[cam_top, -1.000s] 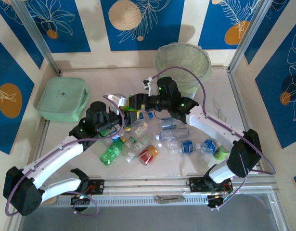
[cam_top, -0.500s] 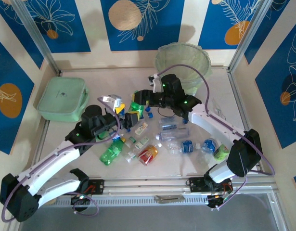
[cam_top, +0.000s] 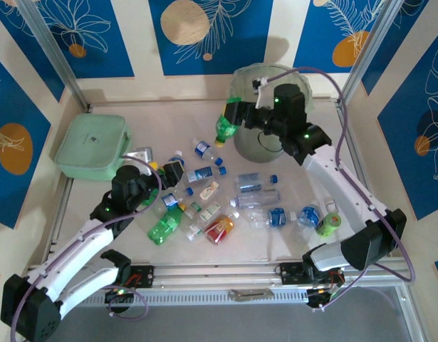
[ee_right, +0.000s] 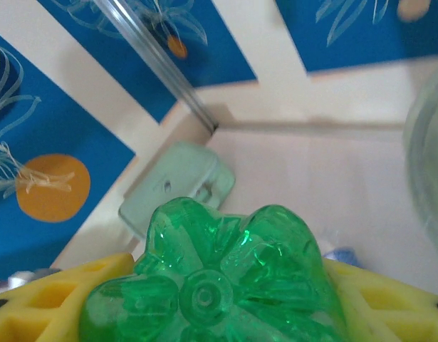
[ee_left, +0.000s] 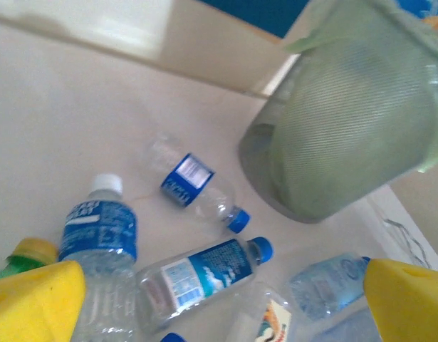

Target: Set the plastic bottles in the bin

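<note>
Right now, your right hand (cam_top: 231, 117) is closed on a green bottle (cam_top: 223, 130), holding it up against the left side of the bin (cam_top: 304, 100), not yet inside. Seen from that wrist, the bottle's ridged base sits squeezed between two yellow fingers (ee_right: 40, 306). Your left hand (cam_top: 160, 164) hangs well to the bin's left and nearer you, spread wide with nothing in it. Below it lie clear bottles with blue labels (ee_left: 204, 274). The other bottles (cam_top: 256, 199) are scattered on the worktop (cam_top: 169, 114) in front of the bin, among them a red-orange bottle (cam_top: 220, 229). A flat mint-green case (cam_top: 92, 146) lies far left of the bin.
</note>
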### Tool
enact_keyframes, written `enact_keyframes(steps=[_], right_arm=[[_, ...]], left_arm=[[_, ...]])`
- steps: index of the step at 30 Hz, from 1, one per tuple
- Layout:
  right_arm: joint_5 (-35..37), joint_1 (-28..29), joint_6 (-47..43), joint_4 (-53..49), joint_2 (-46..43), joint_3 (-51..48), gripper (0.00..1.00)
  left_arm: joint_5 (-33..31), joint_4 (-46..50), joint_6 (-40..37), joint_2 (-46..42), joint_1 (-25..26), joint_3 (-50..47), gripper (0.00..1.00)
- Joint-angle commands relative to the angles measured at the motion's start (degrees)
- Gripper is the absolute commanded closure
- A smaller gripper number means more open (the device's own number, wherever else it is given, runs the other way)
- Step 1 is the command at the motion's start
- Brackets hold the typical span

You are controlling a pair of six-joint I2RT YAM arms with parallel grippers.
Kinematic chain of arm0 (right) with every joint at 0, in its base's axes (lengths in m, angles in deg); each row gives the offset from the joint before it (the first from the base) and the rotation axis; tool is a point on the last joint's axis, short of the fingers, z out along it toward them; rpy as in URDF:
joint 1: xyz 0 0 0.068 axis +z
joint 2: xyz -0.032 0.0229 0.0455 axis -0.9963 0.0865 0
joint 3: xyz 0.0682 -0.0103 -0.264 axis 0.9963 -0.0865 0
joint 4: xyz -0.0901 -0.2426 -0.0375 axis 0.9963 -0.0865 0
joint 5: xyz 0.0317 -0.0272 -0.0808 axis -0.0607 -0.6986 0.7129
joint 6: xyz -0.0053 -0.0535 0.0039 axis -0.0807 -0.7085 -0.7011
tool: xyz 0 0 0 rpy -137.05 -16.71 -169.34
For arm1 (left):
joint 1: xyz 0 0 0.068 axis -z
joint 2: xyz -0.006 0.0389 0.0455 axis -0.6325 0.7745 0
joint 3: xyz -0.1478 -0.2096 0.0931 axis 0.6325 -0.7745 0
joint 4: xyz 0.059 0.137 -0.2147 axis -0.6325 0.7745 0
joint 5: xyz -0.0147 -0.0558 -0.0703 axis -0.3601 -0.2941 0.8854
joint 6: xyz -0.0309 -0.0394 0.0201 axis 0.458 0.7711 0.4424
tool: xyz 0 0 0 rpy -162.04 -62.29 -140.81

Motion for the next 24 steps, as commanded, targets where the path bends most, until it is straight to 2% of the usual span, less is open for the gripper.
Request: enact_keyframes(steps=[1,5,10,16,24], right_arm=[[4.20,-2.97,-6.06,-1.13,-1.83,4.00,0.39],[6.76,-8.23,-6.86,0.70,-1.45,6.55,0.40],[13.64,-13.13,-10.00,3.93,0.07,7.75,0.39],[20.67,-15.04,-15.67,3.51,4.59,10.01,0.39],[20.72,-15.87,-14.82,-4.02,13.21,13.94,0.39]], left_arm=[[2.31,-3.15,6.37,1.53,-1.91,-1.20,0.01],[2.19,-5.06,7.77,1.34,-1.94,-3.47,0.01],[3.38,-4.59,8.47,0.65,-1.94,-5.09,0.01],[5.71,-3.91,8.38,1.24,-1.93,-5.41,0.01],[8.79,-5.22,8.56,3.90,-1.88,-4.27,0.00]])
